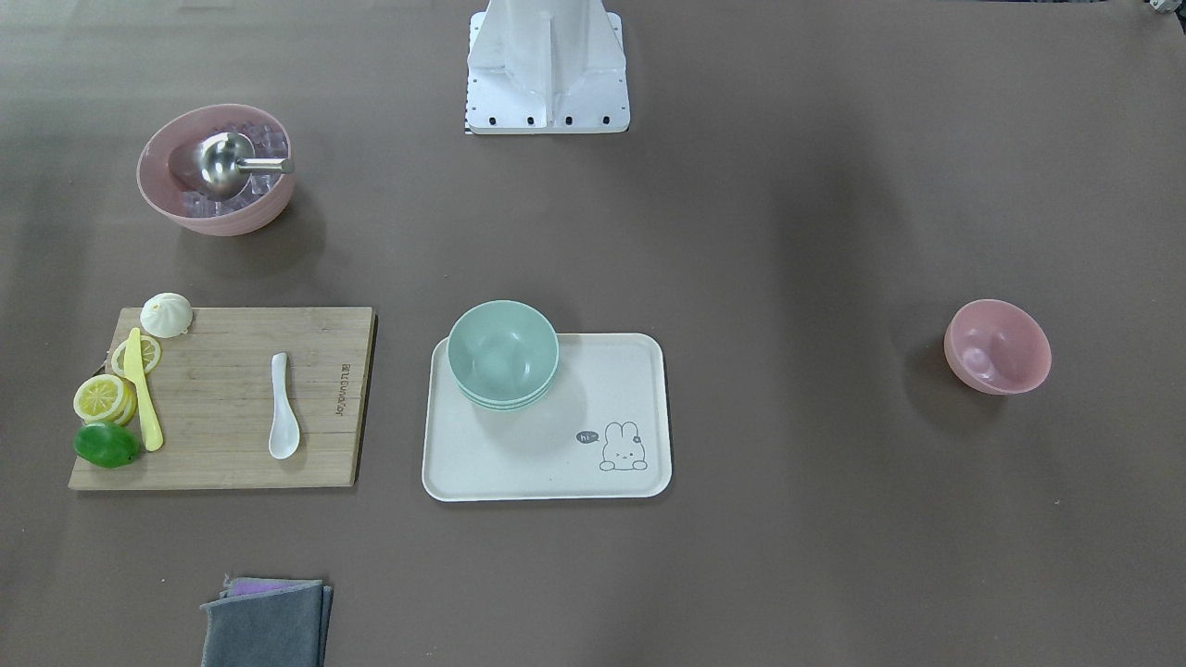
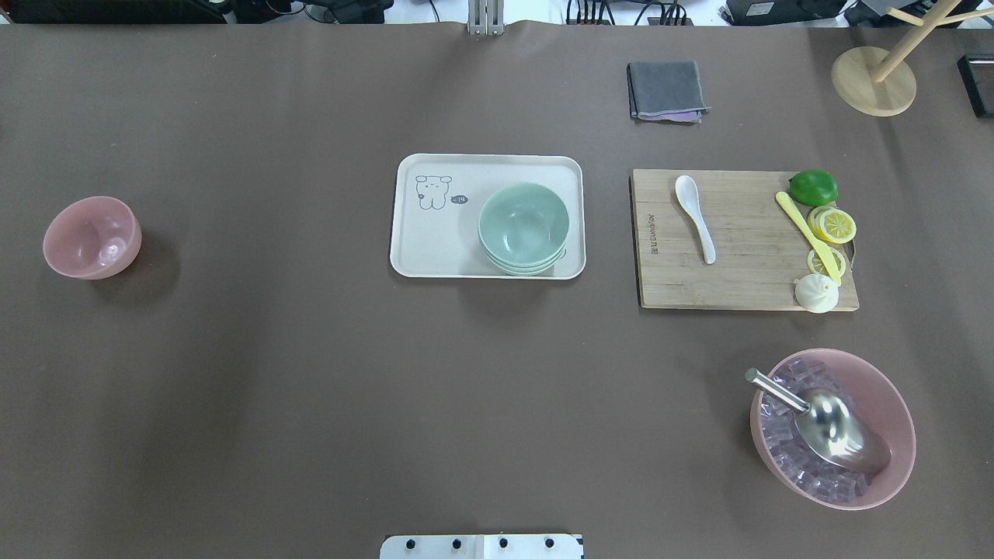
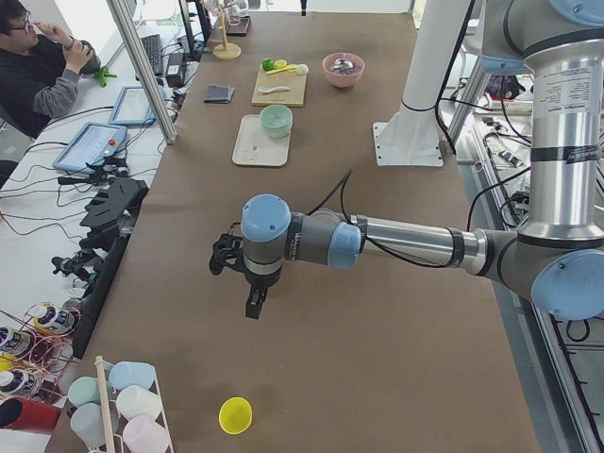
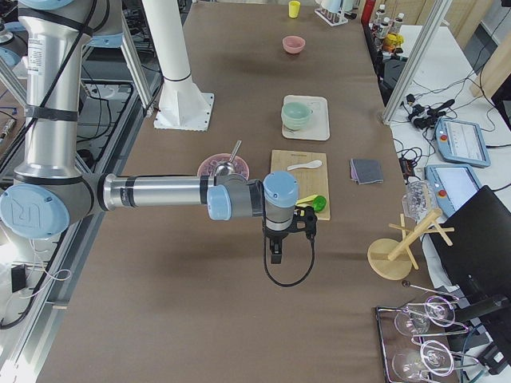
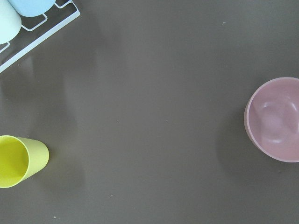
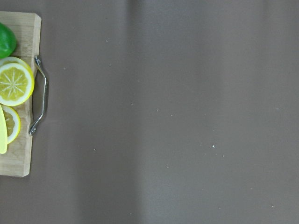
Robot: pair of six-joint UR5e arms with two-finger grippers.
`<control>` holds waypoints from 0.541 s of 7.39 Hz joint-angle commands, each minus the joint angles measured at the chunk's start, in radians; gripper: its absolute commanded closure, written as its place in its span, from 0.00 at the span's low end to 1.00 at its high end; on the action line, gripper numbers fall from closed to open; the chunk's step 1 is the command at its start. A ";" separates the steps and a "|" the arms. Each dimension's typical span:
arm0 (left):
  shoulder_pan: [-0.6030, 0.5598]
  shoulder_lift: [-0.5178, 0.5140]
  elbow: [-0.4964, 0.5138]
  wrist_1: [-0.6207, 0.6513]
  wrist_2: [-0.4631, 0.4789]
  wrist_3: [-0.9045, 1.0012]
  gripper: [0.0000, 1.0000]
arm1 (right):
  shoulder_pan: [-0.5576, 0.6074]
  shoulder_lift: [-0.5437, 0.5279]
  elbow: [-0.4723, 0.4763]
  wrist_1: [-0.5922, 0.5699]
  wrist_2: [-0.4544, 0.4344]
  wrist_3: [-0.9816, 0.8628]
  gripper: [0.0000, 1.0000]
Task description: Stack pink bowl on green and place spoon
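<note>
A small pink bowl point(image 2: 92, 237) stands alone at the table's left end; it also shows in the left wrist view point(image 5: 275, 119). A stack of green bowls point(image 2: 523, 227) sits on a cream tray point(image 2: 435, 248) at the centre. A white spoon point(image 2: 695, 217) lies on a wooden cutting board point(image 2: 738, 287). My left gripper point(image 3: 255, 307) hangs above the table beyond the pink bowl. My right gripper point(image 4: 275, 255) hangs just off the board's end. Both show only in the side views, so I cannot tell if they are open or shut.
The board also holds lemon slices point(image 2: 832, 225), a lime point(image 2: 813, 186), a yellow knife and a white bun. A large pink bowl point(image 2: 832, 439) holds ice cubes and a metal scoop. A grey cloth point(image 2: 666, 91) and wooden stand point(image 2: 874, 80) lie beyond. A yellow cup point(image 5: 18, 161) stands near the left gripper.
</note>
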 commanded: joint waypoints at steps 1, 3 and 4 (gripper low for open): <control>0.002 0.000 0.005 -0.068 0.000 -0.010 0.02 | 0.000 0.006 -0.003 0.045 0.000 0.001 0.00; 0.009 -0.019 0.016 -0.069 0.002 -0.011 0.02 | 0.000 0.006 -0.002 0.079 0.005 0.001 0.00; 0.012 -0.066 0.028 -0.069 0.000 -0.010 0.02 | 0.000 0.004 -0.005 0.152 0.011 0.007 0.00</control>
